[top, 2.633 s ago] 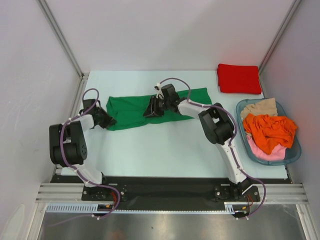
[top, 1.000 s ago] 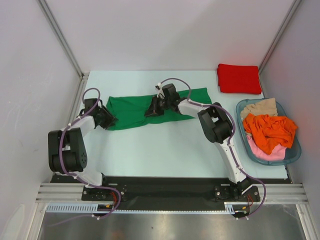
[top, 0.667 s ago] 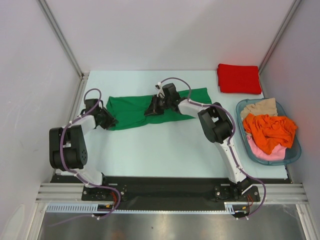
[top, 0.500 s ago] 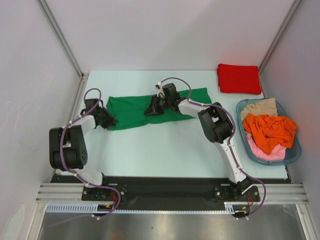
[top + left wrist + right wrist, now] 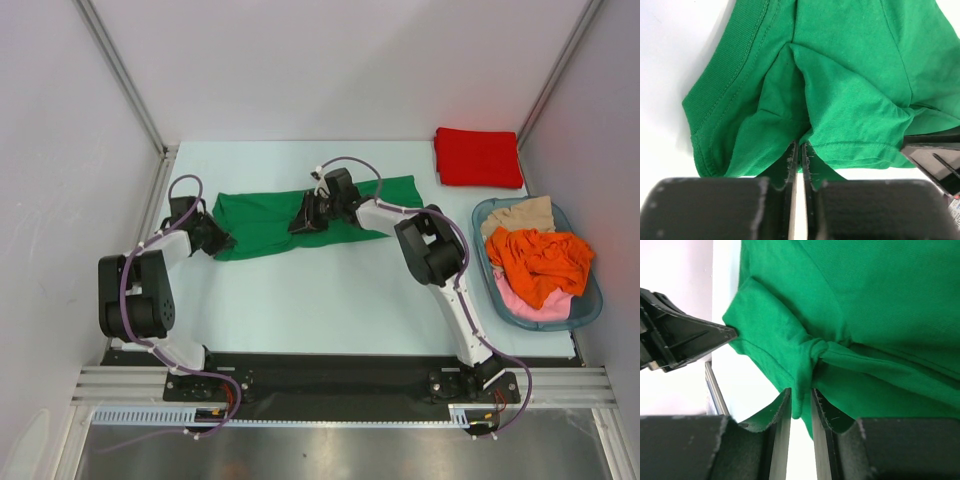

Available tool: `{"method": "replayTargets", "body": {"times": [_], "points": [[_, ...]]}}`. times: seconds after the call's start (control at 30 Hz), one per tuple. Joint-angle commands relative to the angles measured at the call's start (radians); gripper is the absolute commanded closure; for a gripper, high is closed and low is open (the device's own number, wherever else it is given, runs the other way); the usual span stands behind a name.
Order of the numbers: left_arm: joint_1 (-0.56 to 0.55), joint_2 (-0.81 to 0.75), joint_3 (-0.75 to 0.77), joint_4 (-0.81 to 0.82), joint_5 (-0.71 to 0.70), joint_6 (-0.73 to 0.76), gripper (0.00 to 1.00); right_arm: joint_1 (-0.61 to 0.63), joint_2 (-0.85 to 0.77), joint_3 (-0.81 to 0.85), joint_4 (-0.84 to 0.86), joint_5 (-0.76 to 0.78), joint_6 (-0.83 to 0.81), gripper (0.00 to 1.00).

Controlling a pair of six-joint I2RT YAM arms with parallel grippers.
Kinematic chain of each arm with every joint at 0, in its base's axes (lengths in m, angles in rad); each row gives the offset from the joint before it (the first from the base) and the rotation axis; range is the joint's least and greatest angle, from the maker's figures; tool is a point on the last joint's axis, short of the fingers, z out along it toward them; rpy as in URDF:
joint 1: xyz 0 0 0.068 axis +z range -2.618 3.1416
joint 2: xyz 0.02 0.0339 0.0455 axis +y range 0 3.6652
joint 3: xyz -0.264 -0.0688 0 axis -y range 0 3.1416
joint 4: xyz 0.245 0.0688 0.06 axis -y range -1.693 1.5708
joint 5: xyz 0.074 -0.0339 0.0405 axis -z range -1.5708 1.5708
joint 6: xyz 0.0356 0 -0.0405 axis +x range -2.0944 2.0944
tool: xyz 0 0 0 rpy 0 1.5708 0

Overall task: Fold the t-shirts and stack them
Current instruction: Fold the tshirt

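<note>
Where the green t-shirt (image 5: pixel 300 217) lies, left end effector (image 5: pixel 218 240) pinching its left end.

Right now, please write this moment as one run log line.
stage: folding | left fingers: pinching green shirt | right fingers: around a green fold | red shirt: folded

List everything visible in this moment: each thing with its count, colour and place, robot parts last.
green t-shirt: 1, bright green, folded into a long band across the middle of the table
red t-shirt: 1, red, folded, far right corner of the table
basket: 1, pale blue, right edge of the table
clothes in the basket: orange on top, beige at the far end, pink at the near end
table: 1, pale, bearing all of these
left gripper: 1, black, shut on the green t-shirt's left end
right gripper: 1, black, part open around a ridge of cloth mid-shirt
</note>
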Motion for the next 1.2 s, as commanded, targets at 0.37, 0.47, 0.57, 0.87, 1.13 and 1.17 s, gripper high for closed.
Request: {"method": "replayTargets", "body": {"times": [0.37, 0.47, 0.57, 0.87, 1.13, 1.17], "points": [[-0.005, -0.071, 0.064, 0.061, 0.038, -0.002, 1.00, -0.001, -0.007, 0.003, 0.083, -0.014, 0.040, 1.00], [-0.003, -0.056, 0.113, 0.069, 0.032, -0.001, 1.00, -0.019, 0.019, 0.048, 0.113, -0.043, 0.071, 1.00], [-0.003, -0.001, 0.172, 0.072, 0.049, -0.008, 1.00, -0.032, 0.054, 0.128, 0.087, -0.052, 0.082, 1.00], [-0.005, 0.159, 0.285, 0.098, 0.113, -0.062, 1.00, -0.068, 0.138, 0.210, 0.146, -0.095, 0.160, 1.00], [-0.003, 0.150, 0.301, 0.062, 0.096, -0.042, 1.00, -0.076, 0.168, 0.234, 0.151, -0.129, 0.166, 1.00], [-0.001, 0.138, 0.296, 0.058, 0.096, -0.039, 1.00, -0.076, 0.158, 0.229, 0.149, -0.132, 0.164, 1.00]]}}
